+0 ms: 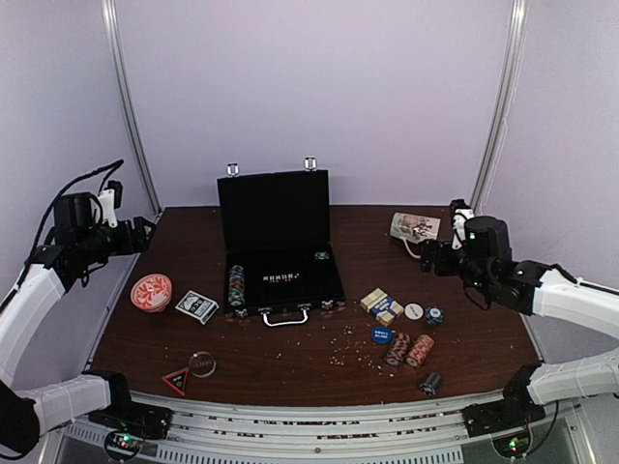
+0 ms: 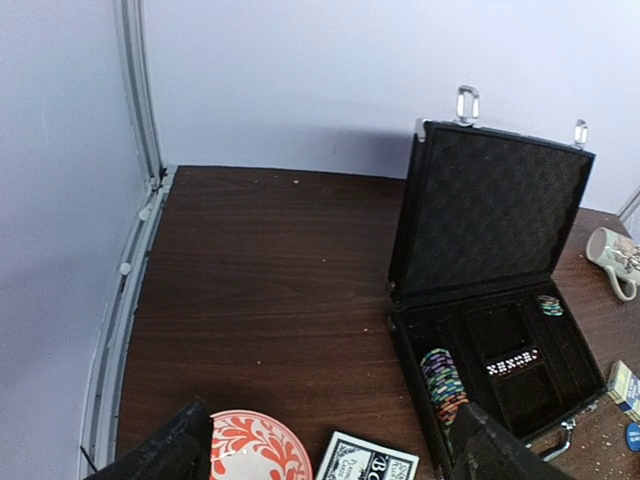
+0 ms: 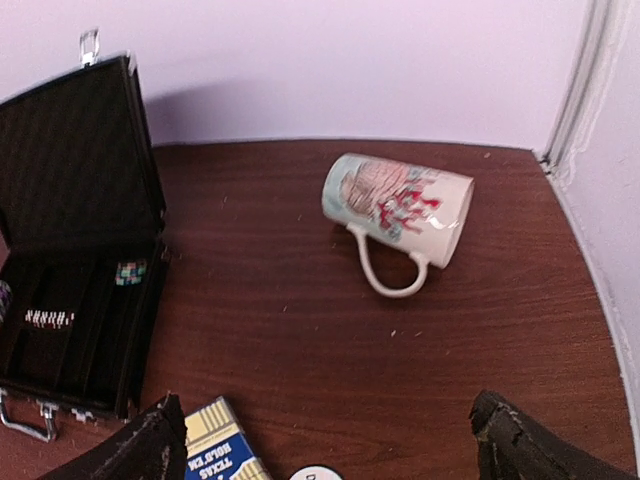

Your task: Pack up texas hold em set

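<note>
With the black briefcase standing open at the middle of the counter, lid upright toward the far wall, the packing of the hold 'em set looks barely begun. Inside, one tall stack of striped chips fills a slot at the left, a few chips sit at the far right, and a row of what appear to be dice lies in the centre. Most of the set is outside the case: a card deck just left of it beside the orange-red dish, and, to the right, boxed decks, a white button, a blue button, two chip rolls on their sides and a dark stack near the front edge. The left hand hangs raised over the far left of the counter, fingers spread wide and empty; the right hand is likewise wide open and empty, held high at the right near the toppled mug. Loading the loose pieces and shutting the lid remain, by this view.
</note>
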You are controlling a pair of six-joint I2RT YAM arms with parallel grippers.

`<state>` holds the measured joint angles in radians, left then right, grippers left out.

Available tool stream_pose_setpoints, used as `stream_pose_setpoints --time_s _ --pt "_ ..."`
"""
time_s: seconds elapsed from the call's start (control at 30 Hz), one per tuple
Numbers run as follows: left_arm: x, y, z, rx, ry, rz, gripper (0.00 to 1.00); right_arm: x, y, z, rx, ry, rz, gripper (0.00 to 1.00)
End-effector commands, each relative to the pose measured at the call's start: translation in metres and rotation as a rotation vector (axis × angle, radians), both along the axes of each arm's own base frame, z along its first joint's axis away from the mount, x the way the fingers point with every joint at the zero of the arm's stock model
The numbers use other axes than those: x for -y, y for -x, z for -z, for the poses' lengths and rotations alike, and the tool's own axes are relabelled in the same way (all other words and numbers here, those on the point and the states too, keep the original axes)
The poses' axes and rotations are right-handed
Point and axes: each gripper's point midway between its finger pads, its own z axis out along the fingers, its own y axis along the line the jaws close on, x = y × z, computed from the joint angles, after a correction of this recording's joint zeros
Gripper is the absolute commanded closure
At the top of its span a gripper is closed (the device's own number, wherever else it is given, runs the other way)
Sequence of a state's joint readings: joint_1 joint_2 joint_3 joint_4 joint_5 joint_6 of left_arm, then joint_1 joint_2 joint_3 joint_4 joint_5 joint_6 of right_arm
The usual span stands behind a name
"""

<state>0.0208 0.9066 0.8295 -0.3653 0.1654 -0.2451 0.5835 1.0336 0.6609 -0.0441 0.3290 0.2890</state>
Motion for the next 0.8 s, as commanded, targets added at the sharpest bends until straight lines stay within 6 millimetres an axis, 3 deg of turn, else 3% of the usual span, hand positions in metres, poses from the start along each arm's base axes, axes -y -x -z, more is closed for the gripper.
stream_pose_setpoints --time_s 0.0,0.13,0.27,0.47,0.77 --pt "0.023 0.008 -0.038 0.148 0.068 0.132 0.16 -0.040 -0.001 0.037 -0.159 0.026 -0.200 0.00" --pt "0.030 0.016 -0.048 0.191 0.078 0.173 0.17 -0.064 -0.004 0.052 -0.258 0.007 -0.278 0.03" --pt "0.038 0.018 -0.045 0.184 0.088 0.218 0.19 -0.084 -0.005 0.060 -0.329 -0.022 -0.338 0.07" --pt "0.049 0.012 -0.026 0.117 0.103 0.285 0.22 -0.113 0.021 0.090 -0.472 0.061 -0.355 0.13" --pt "0.056 0.008 -0.009 0.064 0.025 0.261 0.22 -0.140 0.053 0.134 -0.584 0.163 -0.309 0.19"
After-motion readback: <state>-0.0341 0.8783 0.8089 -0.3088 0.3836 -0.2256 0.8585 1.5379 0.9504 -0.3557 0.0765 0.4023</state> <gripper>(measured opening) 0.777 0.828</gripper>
